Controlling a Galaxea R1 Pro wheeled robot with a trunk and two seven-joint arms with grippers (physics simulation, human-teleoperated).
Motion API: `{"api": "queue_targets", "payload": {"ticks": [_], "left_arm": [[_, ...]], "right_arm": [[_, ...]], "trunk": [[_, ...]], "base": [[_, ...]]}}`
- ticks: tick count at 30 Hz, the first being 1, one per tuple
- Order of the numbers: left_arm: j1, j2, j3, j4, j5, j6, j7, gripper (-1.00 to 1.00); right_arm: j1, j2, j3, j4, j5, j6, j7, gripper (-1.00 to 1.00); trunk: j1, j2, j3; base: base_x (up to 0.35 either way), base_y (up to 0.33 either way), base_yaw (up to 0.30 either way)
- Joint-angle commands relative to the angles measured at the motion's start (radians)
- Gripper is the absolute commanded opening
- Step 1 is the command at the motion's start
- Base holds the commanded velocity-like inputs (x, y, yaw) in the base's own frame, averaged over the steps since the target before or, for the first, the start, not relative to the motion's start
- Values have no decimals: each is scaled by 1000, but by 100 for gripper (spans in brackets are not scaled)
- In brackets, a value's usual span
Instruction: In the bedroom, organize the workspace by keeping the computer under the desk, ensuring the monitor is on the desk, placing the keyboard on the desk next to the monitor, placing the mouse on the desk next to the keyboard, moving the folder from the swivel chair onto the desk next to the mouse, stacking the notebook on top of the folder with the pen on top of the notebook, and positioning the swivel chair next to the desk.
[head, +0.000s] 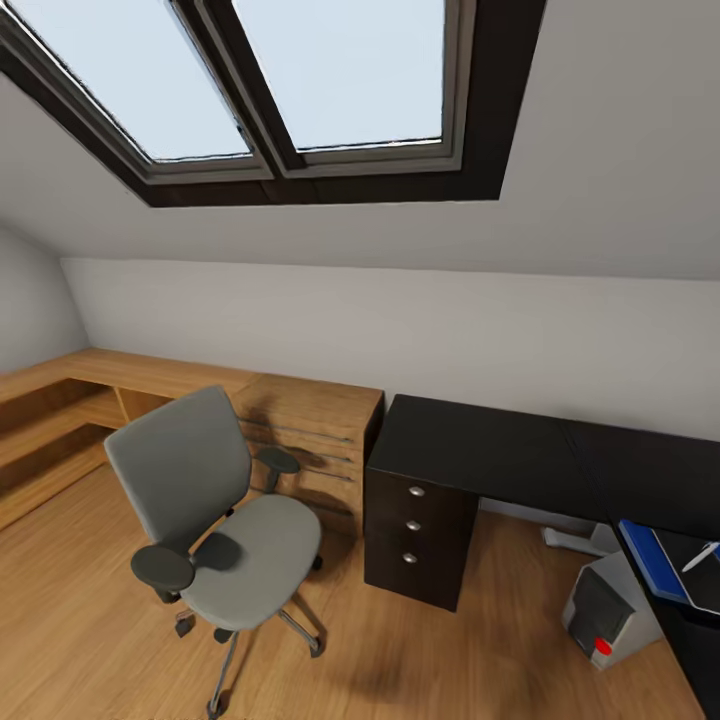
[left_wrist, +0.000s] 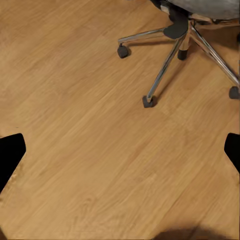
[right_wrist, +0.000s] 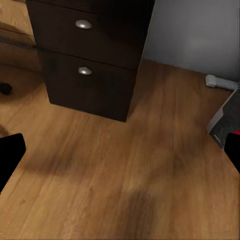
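The left pincer (left_wrist: 120, 150) is seen spread wide and empty over the wooden floor (left_wrist: 90, 150), with the star base of the swivel chair (head: 215, 500) just ahead of its fingertips, and the right pincer (right_wrist: 120, 152) is likewise held wide open with nothing in it, pointed at the drawer unit (right_wrist: 90, 70) of the bench (head: 480, 440). The chair is left standing apart from the bench on the robot's left, beside the wooden cabinet (head: 310, 430), so the left arm is judged the nearer for pushing it across toward the drawers. The folder (head: 650, 545) and pen (head: 700, 557) are already seen on the bench at the far right, with the computer (head: 610, 610) on the floor beneath.
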Motion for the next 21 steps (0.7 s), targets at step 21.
{"api": "queue_targets", "payload": {"ticks": [21], "left_arm": [[37,-48,-13,55,2,-269,3,100]], "right_arm": [[56,3,13,0,-3,-163,-18,100]], "trunk": [[-53,97,46]], "base": [[0,0,275]]}}
